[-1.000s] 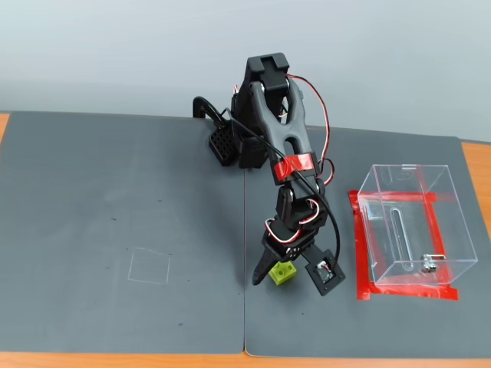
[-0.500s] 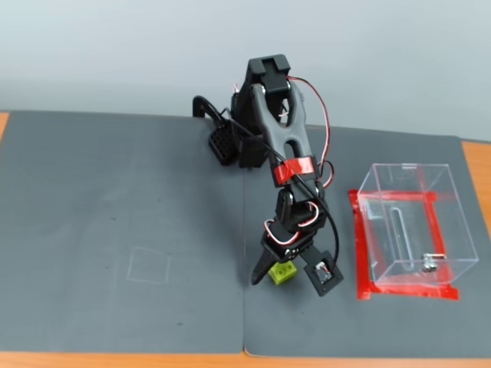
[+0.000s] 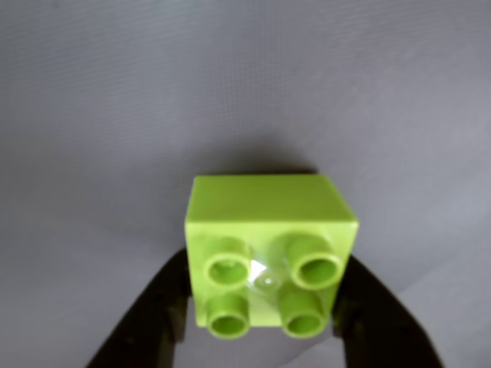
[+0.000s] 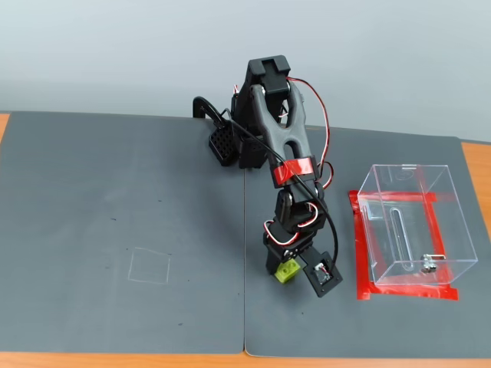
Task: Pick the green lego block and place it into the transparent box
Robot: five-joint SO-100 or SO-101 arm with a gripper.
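green lego block (image 3: 270,257): lime plastic, glossy, square-edged, four round hollow-topped studs facing the wrist camera, one flat side wall turned up and away. seated between the two dark fingers of the tool (image 3: 261,326), one finger pressed to each flank in the wrist view; clamped on the brick, by the look of it. in the fixed view, same brick (image 4: 288,270) low at the tip of the tool (image 4: 294,274), at or just above the grey mat (image 4: 115,230); whether lifted clear cannot be told.

step in hand, as judged: grasp made, carry not yet begun. next move calls for a clean lift, a swing to the right of the fixed view, then a release above the open top.

transparent box (image 4: 410,230): clear thin-walled cuboid, small metal piece at its lower front edge, standing well apart from the brick inside a frame of red tape (image 4: 360,253). mat matte and finely textured, in two sheets meeting at a seam; bench (image 4: 476,165) orange-brown wood at the margins. arm black, moulded, red and black wires looped along it.
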